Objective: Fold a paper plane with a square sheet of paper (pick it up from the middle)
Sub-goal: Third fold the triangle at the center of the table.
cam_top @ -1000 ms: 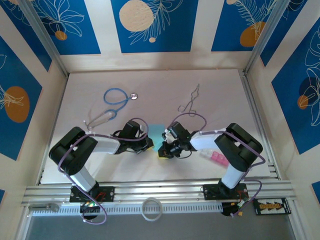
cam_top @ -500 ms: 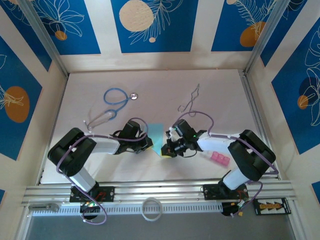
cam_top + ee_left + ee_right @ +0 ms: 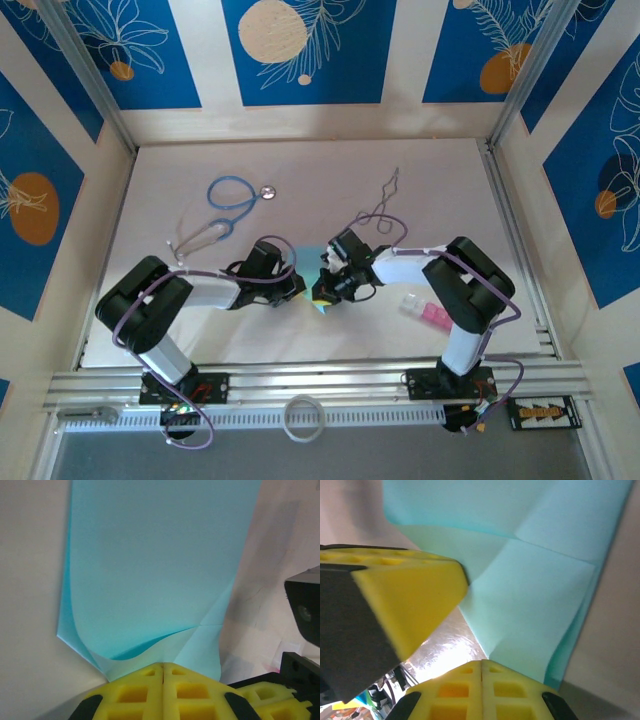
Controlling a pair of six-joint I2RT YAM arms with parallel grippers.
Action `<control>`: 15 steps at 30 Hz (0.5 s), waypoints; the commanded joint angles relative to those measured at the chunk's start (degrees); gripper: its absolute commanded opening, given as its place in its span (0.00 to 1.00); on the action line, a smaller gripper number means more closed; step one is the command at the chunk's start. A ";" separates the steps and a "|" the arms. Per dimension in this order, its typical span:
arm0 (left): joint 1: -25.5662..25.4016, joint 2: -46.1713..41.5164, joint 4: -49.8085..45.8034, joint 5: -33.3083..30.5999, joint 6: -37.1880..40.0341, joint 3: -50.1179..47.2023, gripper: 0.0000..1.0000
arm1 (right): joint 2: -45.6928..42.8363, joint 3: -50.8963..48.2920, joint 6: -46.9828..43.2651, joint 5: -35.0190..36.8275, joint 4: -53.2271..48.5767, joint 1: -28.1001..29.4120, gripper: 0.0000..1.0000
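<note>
1. Firstly, the left gripper [image 3: 162, 666] has its yellow pads pressed together with no gap. The near edge of the sheet of paper [image 3: 160, 565] runs into their seam, so it is clamped on the paper.
2. Likewise, the right gripper [image 3: 481, 662] is closed tight, and its yellow pads meet on a corner of the same sheet.
3. The two grippers face each other almost tip to tip. In the right wrist view one left finger [image 3: 405, 595] looms just beside the right gripper's tips.
4. The sheet is light turquoise and already partly folded. Seen from the left wrist, a flap curls up by the pads with a darker pocket under it, and a crease runs toward the right edge. The rest stretches away from the pads over the white table [image 3: 450, 180].
5. Seen from the right wrist, several layers overlap, with straight creases meeting near the middle.
6. From above, a sliver of turquoise shows between the two grippers, in the near half of the table and about midway across.
7. Both arms reach inward from their bases at the near edge, with elbows bent outward and purple cables looping along them.
8. Small pink and clear blocks [image 3: 430, 314] lie just beside the right arm's elbow.
9. Farther back, a blue-tubed stethoscope [image 3: 232, 196] lies on the left side and a thin wire loop [image 3: 383, 203] beyond the right gripper, both well apart from the paper.
10. A white ring [image 3: 303, 418] sits on the near rail between the bases.
</note>
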 commanded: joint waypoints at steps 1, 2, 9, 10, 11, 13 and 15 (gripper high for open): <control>-0.43 -0.21 -0.67 -2.30 0.45 -0.74 0.00 | 0.23 -2.13 -0.20 0.15 -2.21 -0.43 0.02; -0.39 -0.44 -0.52 -2.20 0.70 -0.66 0.00 | 0.15 -2.68 -0.25 0.19 -2.12 -0.56 0.01; -0.50 -5.53 -2.75 -1.02 4.16 -0.04 0.16 | 0.40 -4.67 -1.61 -0.92 -1.60 -1.74 0.00; -0.60 -6.33 -3.43 -0.81 4.45 -0.19 0.16 | 0.40 -4.62 -1.79 -1.17 -1.61 -1.97 0.00; -0.74 -6.80 -3.71 -0.71 4.65 -0.27 0.17 | 0.43 -4.70 -1.83 -1.42 -1.62 -2.08 0.00; -1.23 -7.30 -4.51 -0.20 5.37 -0.30 0.17 | 0.46 -4.50 -1.98 -1.77 -1.66 -2.35 0.00; -1.87 -6.87 -4.79 0.55 5.99 0.08 0.15 | 0.52 -4.38 -1.97 -1.99 -1.50 -2.44 0.00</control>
